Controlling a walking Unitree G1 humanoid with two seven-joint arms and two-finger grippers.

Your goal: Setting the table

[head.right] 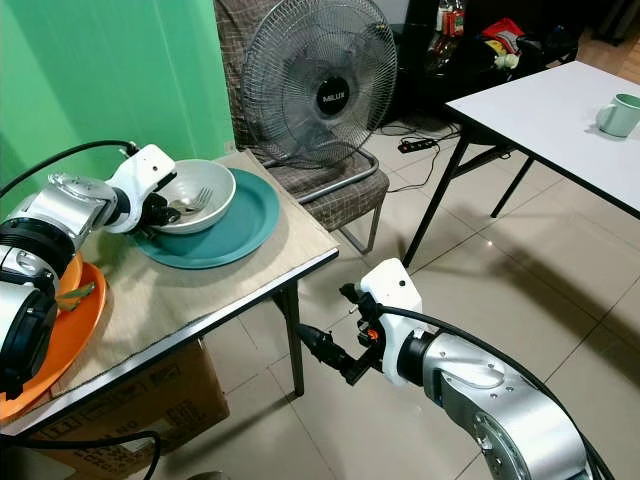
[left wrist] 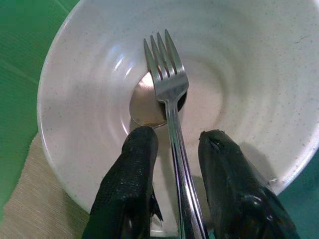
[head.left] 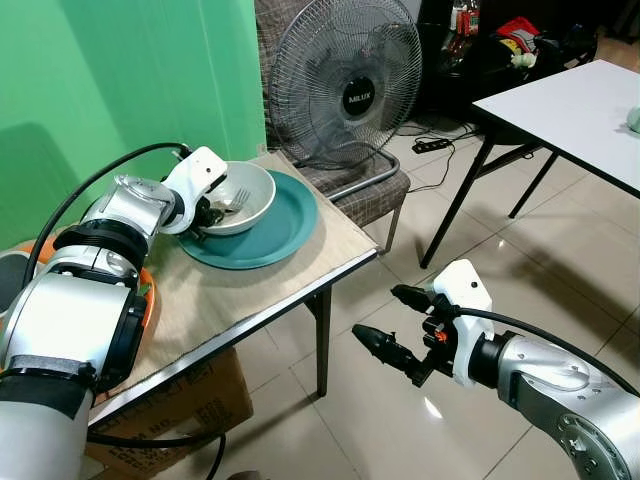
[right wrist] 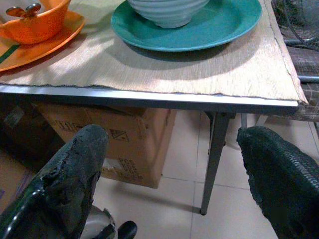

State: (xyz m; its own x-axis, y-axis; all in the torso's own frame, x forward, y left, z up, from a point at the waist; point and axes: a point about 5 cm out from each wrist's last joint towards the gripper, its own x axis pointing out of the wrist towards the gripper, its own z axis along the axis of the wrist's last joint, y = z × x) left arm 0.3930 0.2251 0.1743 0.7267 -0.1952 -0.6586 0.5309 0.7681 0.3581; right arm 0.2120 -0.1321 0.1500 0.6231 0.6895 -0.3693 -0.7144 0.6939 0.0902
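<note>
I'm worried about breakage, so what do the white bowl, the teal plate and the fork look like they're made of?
White bowl: likely glazed ceramic, faint speckles and ridged rings. Teal plate: smooth and glossy, ceramic or melamine; cannot tell which. Fork: polished metal, mirror-like reflections.

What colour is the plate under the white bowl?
Teal. The plate under the bowl shows best in the right eye view.

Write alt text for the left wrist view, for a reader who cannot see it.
The left pincer reaches into a white bowl, its two black fingers open on either side of a fork handle. The fork lies tines up over a spoon at the bowl's bottom. A teal plate and a tan table mat show past the rim.
</note>
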